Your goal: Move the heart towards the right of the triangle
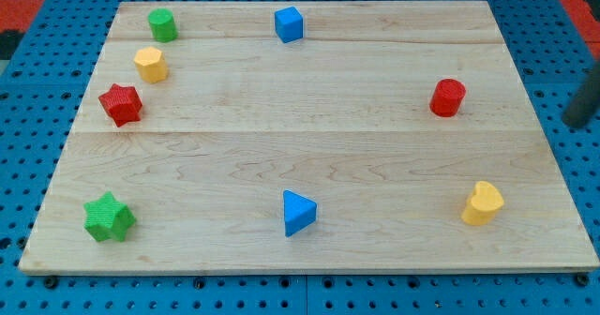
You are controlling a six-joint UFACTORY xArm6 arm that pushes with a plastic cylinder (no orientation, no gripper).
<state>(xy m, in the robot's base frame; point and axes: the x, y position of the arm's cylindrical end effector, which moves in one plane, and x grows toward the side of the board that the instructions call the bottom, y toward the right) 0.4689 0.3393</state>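
Note:
The yellow heart (pixel 482 203) lies near the bottom right corner of the wooden board (pixel 300 118). The blue triangle (pixel 298 212) lies at the bottom middle, well to the left of the heart. My tip (pixel 573 124) shows as a dark rod at the view's right edge, off the board's right side, above and to the right of the heart. It touches no block.
A red cylinder (pixel 448 97) stands at the right middle. A blue cube (pixel 289 23) is at the top middle. A green cylinder (pixel 162 24), a yellow hexagon (pixel 150 64) and a red star (pixel 121 104) are at the upper left. A green star (pixel 110 217) is at the bottom left.

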